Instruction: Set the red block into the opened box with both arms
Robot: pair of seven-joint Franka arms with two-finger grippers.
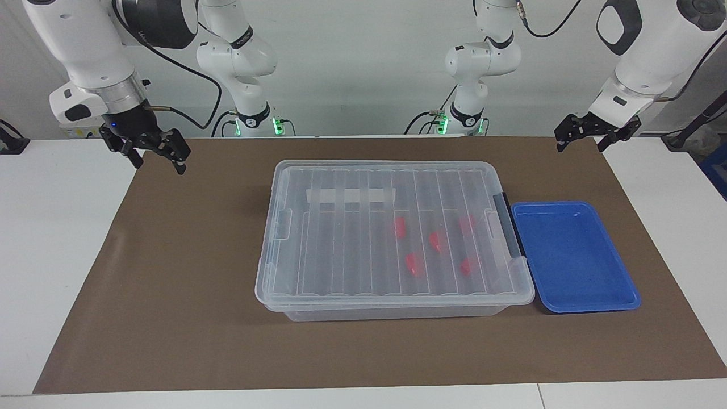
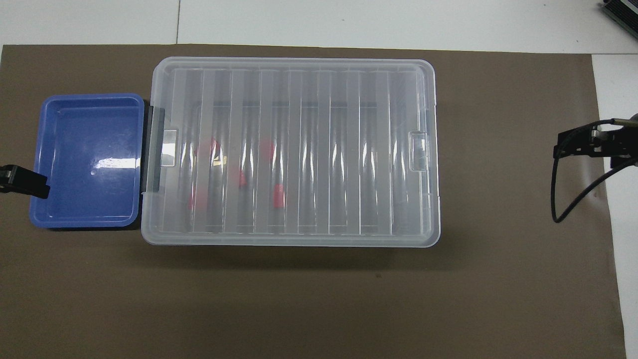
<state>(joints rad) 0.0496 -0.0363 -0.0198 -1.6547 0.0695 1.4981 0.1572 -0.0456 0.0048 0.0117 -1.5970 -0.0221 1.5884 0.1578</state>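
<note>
The box (image 1: 341,250) stands mid-table with its ribbed clear lid shut on it. Several red blocks (image 1: 400,227) lie inside, seen through the lid toward the left arm's end; in the overhead view they are the red blocks (image 2: 279,195) under the lid of the box (image 2: 349,149). My right gripper (image 1: 159,165) hangs open and empty over the brown mat's corner at the right arm's end. My left gripper (image 1: 580,145) waits open and empty above the mat's other corner. In the overhead view one of its fingers (image 2: 25,182) shows at the edge.
An empty blue tray (image 1: 573,255) sits against the box's black handle (image 1: 509,233) at the left arm's end; it is the blue tray (image 2: 84,159) in the overhead view. A brown mat (image 1: 170,272) covers the table under everything.
</note>
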